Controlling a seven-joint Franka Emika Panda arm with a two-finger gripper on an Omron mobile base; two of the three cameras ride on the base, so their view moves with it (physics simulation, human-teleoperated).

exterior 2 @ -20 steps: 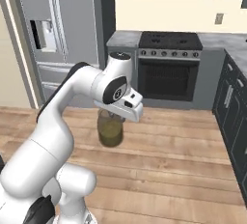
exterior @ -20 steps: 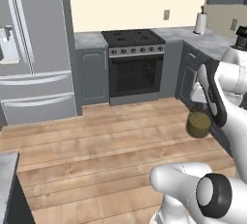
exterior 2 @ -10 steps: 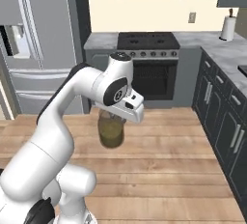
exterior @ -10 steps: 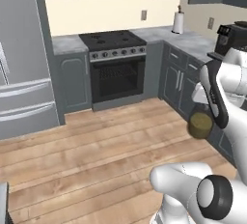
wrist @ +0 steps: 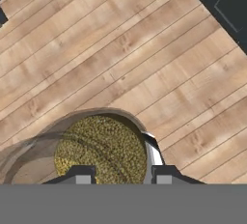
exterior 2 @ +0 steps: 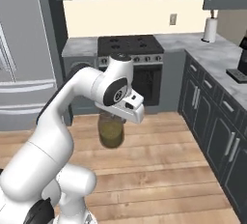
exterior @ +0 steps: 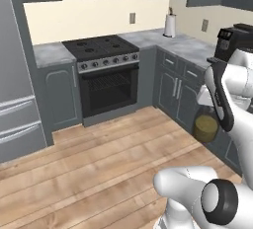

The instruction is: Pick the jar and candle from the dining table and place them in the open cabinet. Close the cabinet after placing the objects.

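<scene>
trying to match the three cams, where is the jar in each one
Left base view: the jar hangs at the right edge, under the arm's wrist.
Right base view: the jar hangs mid-frame below the gripper.
Hand view: bottom centre, between the fingertips.
Shared landmark: the wood floor beneath.

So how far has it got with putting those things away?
Partway through the first item. The gripper holds the jar in the air above the wood floor, near the stove. The jar is not yet shelved; fetching the candle and closing the cabinet are still left.
</scene>
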